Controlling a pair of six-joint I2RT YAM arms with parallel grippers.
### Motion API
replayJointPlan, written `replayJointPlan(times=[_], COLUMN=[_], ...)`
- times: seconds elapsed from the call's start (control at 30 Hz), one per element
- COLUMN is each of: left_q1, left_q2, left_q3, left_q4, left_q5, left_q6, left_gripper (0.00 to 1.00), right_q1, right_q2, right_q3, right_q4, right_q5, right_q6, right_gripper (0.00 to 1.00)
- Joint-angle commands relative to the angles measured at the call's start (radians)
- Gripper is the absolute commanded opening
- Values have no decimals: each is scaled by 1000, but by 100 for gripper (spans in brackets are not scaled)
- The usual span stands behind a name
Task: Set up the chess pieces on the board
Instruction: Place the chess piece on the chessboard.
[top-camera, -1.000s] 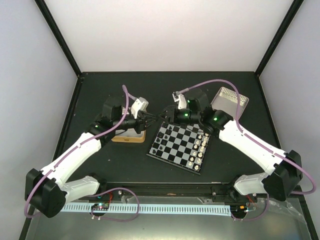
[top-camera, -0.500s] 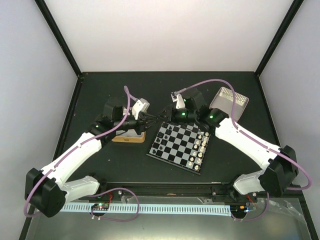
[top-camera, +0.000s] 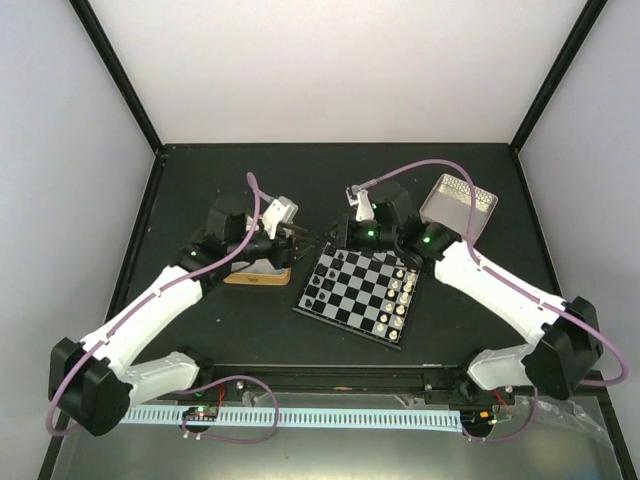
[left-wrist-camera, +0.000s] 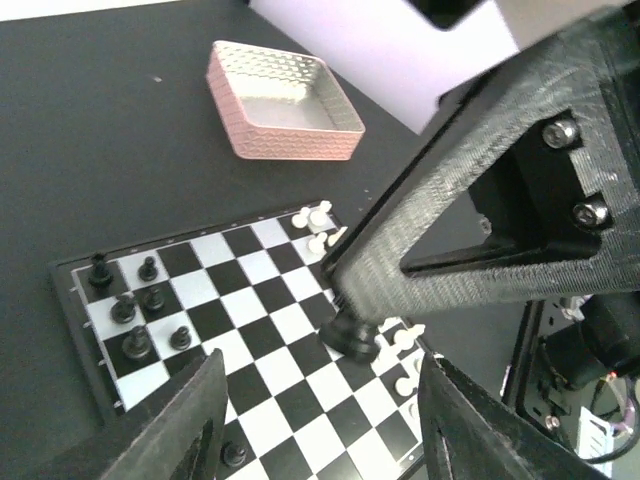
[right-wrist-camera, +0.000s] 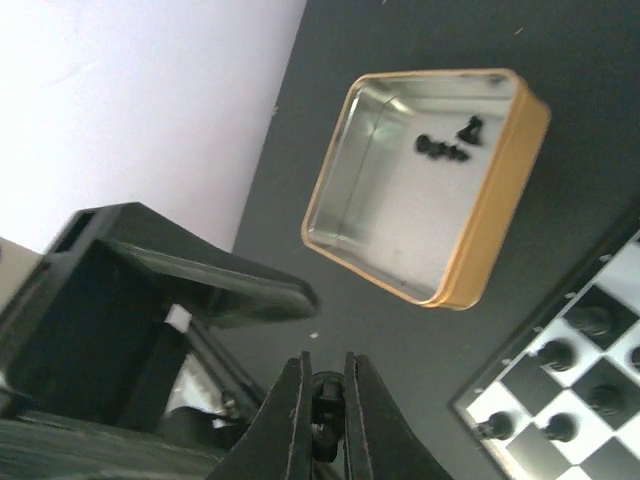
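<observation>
The board (top-camera: 350, 300) lies mid-table, with black chess pieces (top-camera: 322, 287) along its left side and white ones (top-camera: 400, 295) on the right. Just off its far-left corner my two grippers meet tip to tip. My right gripper (right-wrist-camera: 325, 385) is shut on a small black chess piece (right-wrist-camera: 326, 400). From the left wrist, that same piece (left-wrist-camera: 352, 335) hangs under the right finger above the board (left-wrist-camera: 270, 300). My left gripper (left-wrist-camera: 322, 400) stands open around it, its fingers (left-wrist-camera: 190, 430) well apart and touching nothing. Several black pieces (left-wrist-camera: 130, 305) stand at the board's left edge.
A gold-rimmed tin (right-wrist-camera: 430, 185) holding a couple of loose black pieces (right-wrist-camera: 445, 145) sits left of the board, under my left arm. A pink box (left-wrist-camera: 285, 100) stands at the back right. White pieces (left-wrist-camera: 315, 215) line the board's right side.
The right wrist has shifted slightly right, away from the left gripper. Both tips stay close together at the board's far-left corner.
</observation>
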Motion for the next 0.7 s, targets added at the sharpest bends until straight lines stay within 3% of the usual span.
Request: replayJointPlan(times=[0.0,0.17,0.3,0.47,0.67], left_q1=[-7,-2,0,2,2], left_q2=[-72,-231,-392,-498,-502], left_q3=[37,-21,-100,-136,-135], left_q4=[-40,-44,44,60,30], left_q5=[-171,-486,-648,-735,-741], left_q6=[-40,-107,-113,-101,-104], left_gripper=[58,63,67,74,75], right_q1=[1,57,170,260,304], right_q2=[-71,-98,-53,63,227], right_q3=[-61,-149,-166,-138,-82], right_q4=[36,49,54,64,64], right_q5=[170,352,458,510,526], right_q6=[-159,-308,-407,-468,-497], right_gripper=[1,1,1,1,1])
